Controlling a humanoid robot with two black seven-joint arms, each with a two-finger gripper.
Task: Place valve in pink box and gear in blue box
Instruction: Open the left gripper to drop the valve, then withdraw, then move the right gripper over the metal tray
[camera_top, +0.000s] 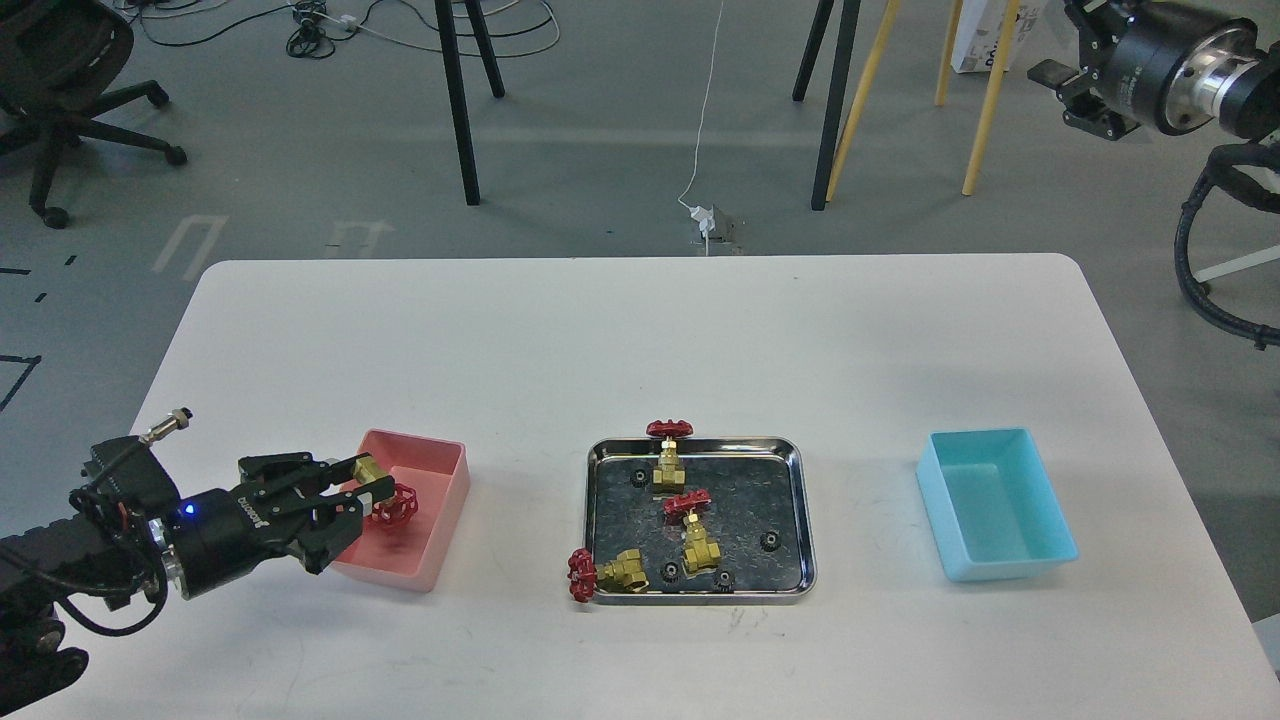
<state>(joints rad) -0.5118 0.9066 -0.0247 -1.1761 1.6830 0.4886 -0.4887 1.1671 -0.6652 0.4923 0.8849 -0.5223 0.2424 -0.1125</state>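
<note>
Progress is early: the left gripper is closed on one valve, holding it over the pink box, not yet released. Three more valves and several small black gears lie on the steel tray mid-table. The blue box looks empty. The right gripper hangs high, open and empty. White lettering on the left gripper is unreadable.

White table carries pink box at left, steel tray mid-front, blue box at right, well apart.
</note>
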